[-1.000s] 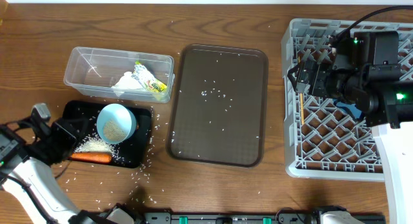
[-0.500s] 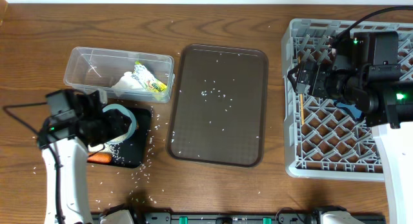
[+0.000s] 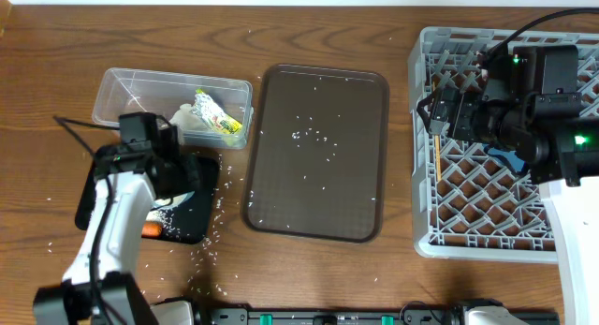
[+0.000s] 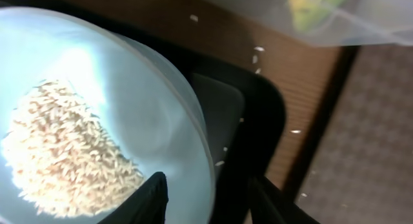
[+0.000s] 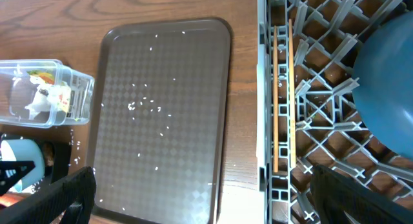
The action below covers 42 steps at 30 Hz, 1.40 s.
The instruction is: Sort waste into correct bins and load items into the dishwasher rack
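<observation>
A pale-blue bowl (image 4: 97, 95) holding white rice (image 4: 64, 153) sits on the black bin tray (image 4: 258, 114). My left gripper (image 4: 206, 185) is open and straddles the bowl's right rim, one finger inside and one outside. From overhead the left gripper (image 3: 178, 180) hides the bowl. An orange carrot (image 3: 150, 229) and loose rice (image 3: 161, 213) lie on the black tray (image 3: 204, 224). The clear tub (image 3: 131, 96) holds a white tissue (image 3: 187, 119) and a yellow-green wrapper (image 3: 217, 119). My right gripper (image 5: 203, 179) hangs open over the left edge of the grey rack (image 3: 468, 213). The rack holds chopsticks (image 5: 281, 95) and a dark-blue dish (image 5: 387, 88).
A dark-brown serving tray (image 3: 318, 152) with scattered rice grains lies between the bins and the rack. More grains are strewn on the wood around the black tray. The right arm's body covers the rack's upper right part.
The left arm swung from the table's lower left edge up onto the black tray and over the bowl, and its jaws opened from shut. The right arm has not moved.
</observation>
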Each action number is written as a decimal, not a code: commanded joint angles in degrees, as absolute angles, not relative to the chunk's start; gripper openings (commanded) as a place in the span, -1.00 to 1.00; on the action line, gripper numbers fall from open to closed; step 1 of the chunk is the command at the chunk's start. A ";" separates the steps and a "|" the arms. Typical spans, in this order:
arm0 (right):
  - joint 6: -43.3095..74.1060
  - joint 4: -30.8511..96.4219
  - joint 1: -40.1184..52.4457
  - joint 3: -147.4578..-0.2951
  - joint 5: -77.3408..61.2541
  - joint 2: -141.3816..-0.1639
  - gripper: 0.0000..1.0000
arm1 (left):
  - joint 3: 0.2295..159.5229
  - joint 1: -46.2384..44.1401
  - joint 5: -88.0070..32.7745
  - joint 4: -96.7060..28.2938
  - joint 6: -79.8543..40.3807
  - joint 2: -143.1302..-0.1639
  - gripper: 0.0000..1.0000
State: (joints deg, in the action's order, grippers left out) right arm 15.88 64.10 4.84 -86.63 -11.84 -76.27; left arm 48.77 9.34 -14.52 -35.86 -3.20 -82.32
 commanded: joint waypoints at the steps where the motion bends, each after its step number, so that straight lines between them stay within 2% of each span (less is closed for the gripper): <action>1: 15.79 64.10 5.45 -87.20 -12.05 -76.42 0.99 | 48.60 9.17 -12.16 -35.07 -3.33 -84.07 -0.33; 3: 15.79 64.10 5.45 -87.20 -12.05 -76.42 0.98 | 48.60 9.17 -12.16 -34.30 -3.31 -84.66 -0.48; 13: 15.79 64.31 5.45 -87.20 -12.05 -76.42 0.98 | 48.58 8.67 -12.14 -31.97 -3.29 -88.20 -0.53; 15: 15.79 64.29 5.45 -87.20 -12.03 -76.42 0.99 | 48.60 8.64 -12.14 -31.75 -3.29 -88.29 -0.63; 16: 15.79 64.27 5.45 -87.20 -12.03 -76.42 0.98 | 48.60 8.64 -12.14 -31.77 -3.29 -88.29 -0.77; 18: 15.79 64.31 5.45 -87.20 -12.03 -76.42 0.99 | 48.62 8.64 -12.64 -31.83 -3.36 -88.20 -0.88; 24: 15.77 64.31 5.45 -87.20 -12.03 -76.42 0.98 | 49.63 8.67 -13.45 -34.61 -4.62 -84.73 -0.88; 30: 15.77 64.31 5.45 -87.20 -12.03 -76.42 0.98 | 50.76 10.46 -13.93 -39.48 -4.84 -75.37 -0.88; 36: 15.77 64.58 5.45 -87.20 -12.03 -76.42 0.98 | 50.74 18.96 -21.89 -43.72 -3.53 -68.95 -0.87; 42: 15.79 64.66 5.45 -87.20 -12.05 -76.42 0.98 | 50.09 30.96 -37.89 -43.11 -0.84 -70.11 -0.87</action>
